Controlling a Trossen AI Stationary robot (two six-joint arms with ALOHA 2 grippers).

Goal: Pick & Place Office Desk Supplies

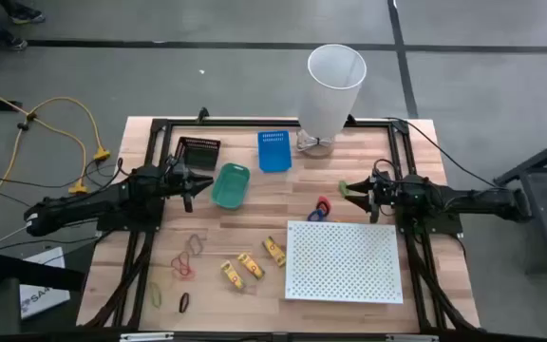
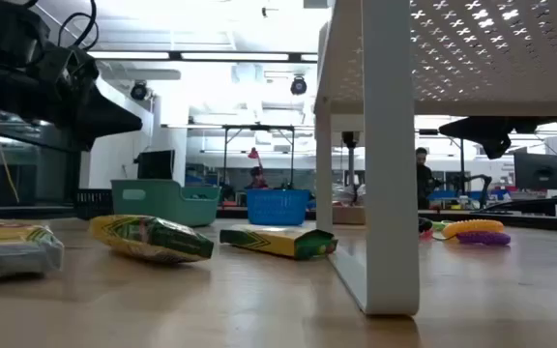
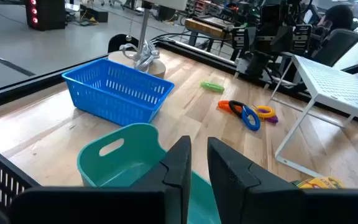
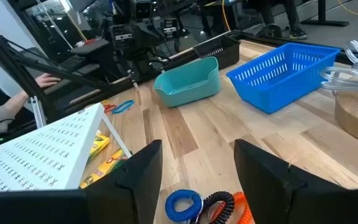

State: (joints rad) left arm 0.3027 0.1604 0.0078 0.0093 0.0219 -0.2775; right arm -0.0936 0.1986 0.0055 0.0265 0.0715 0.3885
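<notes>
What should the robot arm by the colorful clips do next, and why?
Probably ease the right gripper down onto the clips. Its fingers are open, the clips lie on the table just ahead of it, and it holds nothing yet.

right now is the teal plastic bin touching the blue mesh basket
Apart. The high view shows bare wood between the teal plastic bin and the blue mesh basket.

Three yellow-and-red packs (image 1: 252, 265) lie flat in a slanted row low in the centre of the high view. Left of them, thin rubber-band loops (image 1: 186, 263) are scattered: grey, red, light green, black. Near mid-frame, small red and blue clips (image 1: 321, 209) sit clustered together.
</notes>
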